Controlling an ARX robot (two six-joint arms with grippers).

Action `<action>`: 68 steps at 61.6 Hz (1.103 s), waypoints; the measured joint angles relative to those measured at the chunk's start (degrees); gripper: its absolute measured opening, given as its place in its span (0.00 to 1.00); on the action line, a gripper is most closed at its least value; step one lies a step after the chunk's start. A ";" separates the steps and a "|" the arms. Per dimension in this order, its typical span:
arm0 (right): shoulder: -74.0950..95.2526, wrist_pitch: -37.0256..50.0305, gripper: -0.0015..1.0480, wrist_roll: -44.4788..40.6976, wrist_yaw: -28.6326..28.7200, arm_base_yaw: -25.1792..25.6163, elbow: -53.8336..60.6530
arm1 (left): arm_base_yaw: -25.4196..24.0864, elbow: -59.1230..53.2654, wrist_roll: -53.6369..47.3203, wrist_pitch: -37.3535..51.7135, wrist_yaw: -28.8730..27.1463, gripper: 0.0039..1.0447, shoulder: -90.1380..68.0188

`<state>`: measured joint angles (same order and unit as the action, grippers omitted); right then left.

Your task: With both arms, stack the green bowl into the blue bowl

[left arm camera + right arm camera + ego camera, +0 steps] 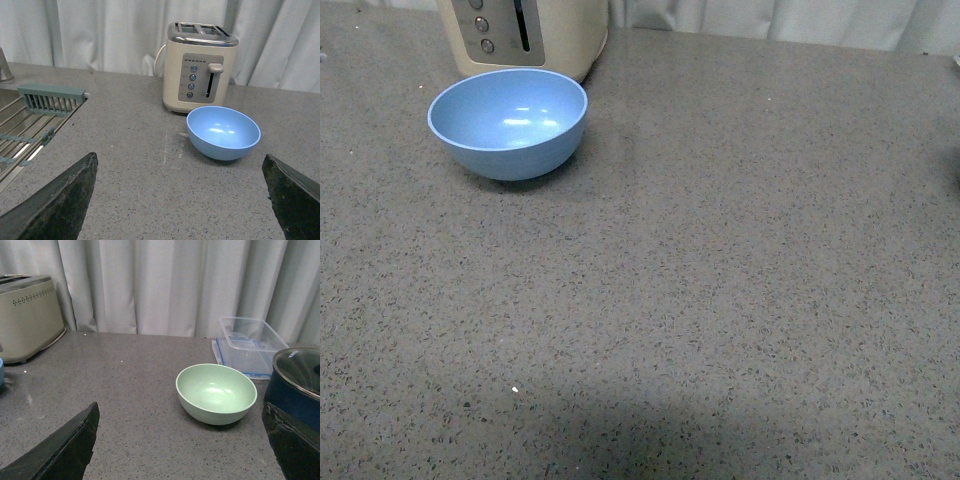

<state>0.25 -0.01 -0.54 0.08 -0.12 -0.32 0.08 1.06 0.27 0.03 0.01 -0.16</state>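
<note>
The blue bowl point(508, 122) stands upright and empty on the grey counter at the far left, just in front of a toaster. It also shows in the left wrist view point(223, 132), ahead of my open left gripper point(180, 195) with bare counter between. The green bowl point(216, 393) stands upright and empty, seen only in the right wrist view, ahead of my open right gripper point(180, 440). Neither gripper touches a bowl. Neither arm shows in the front view.
A cream toaster point(525, 35) stands behind the blue bowl, also in the left wrist view point(199, 67). A sink with a dish rack point(35, 120) lies left of it. A clear plastic container point(248, 344) and a dark blue lidded pot point(297, 385) stand by the green bowl. Curtains hang behind.
</note>
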 joint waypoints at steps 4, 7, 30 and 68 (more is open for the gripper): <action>0.00 0.00 0.91 -0.02 0.00 0.00 0.00 | 0.00 0.00 0.00 0.00 0.00 0.94 0.00; 0.00 0.00 0.91 -0.02 0.02 0.00 0.00 | 0.00 0.00 0.00 0.00 0.00 0.94 0.00; 0.00 0.00 0.91 -0.02 0.00 0.00 0.00 | 0.00 0.00 0.00 0.00 -0.02 0.94 0.00; 0.00 0.00 0.91 -0.02 0.00 0.00 0.00 | 0.00 0.00 0.00 0.00 -0.02 0.94 0.00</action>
<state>0.25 -0.01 -0.56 0.08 -0.12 -0.32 0.08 1.06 0.27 0.03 -0.01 -0.16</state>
